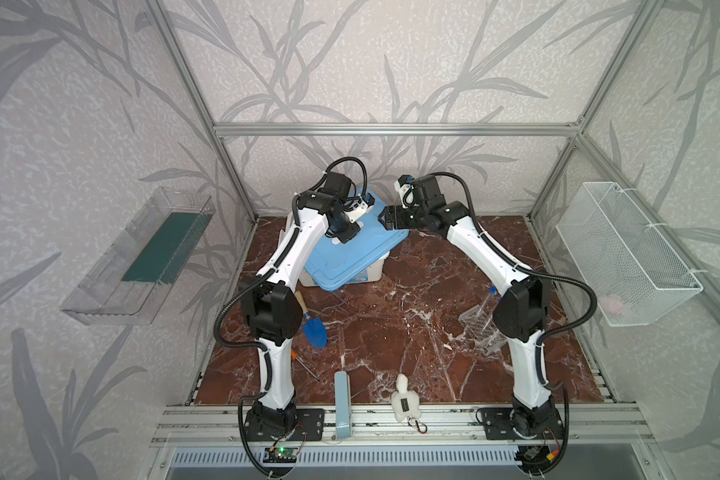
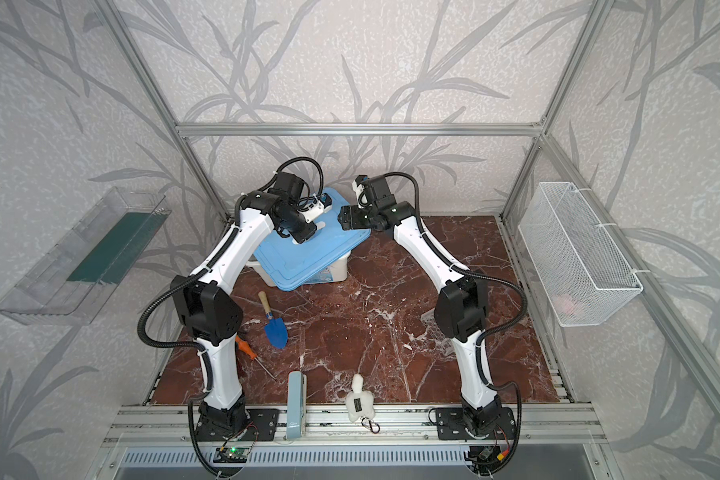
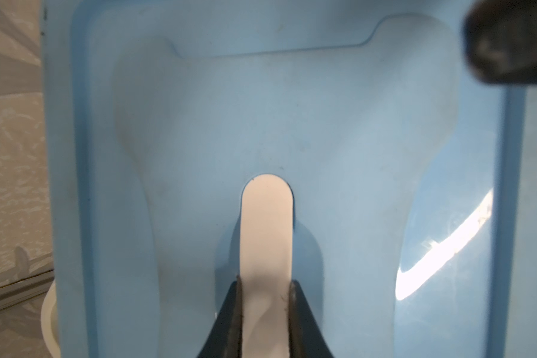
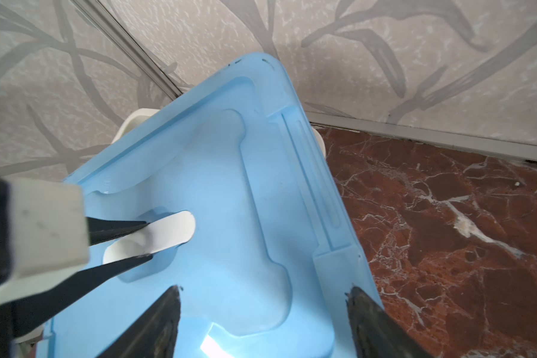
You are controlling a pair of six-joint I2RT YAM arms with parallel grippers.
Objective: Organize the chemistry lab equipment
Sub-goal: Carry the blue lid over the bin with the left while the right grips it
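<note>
Now | red marble tabletop [image 1: 391, 316] holds tube rack [image 1: 479, 328] | leaf-patterned walls [image 1: 350, 62]

Red marble tabletop [image 1: 391, 324] bears bin [image 1: 377, 268], trowel [image 1: 314, 330], screwdriver [image 1: 304, 365], tube rack [image 1: 476, 326].

1. Both top views look down from high at the front toward the back wall, sharing the marble table [image 1: 391, 316] and both arms.
2. The left wrist view sits very close over the blue lid [image 3: 323, 124] and its white handle [image 3: 265, 232].
3. The right wrist view looks across that same lid and handle from farther back, with the left gripper [image 4: 149, 239] in frame.
</note>
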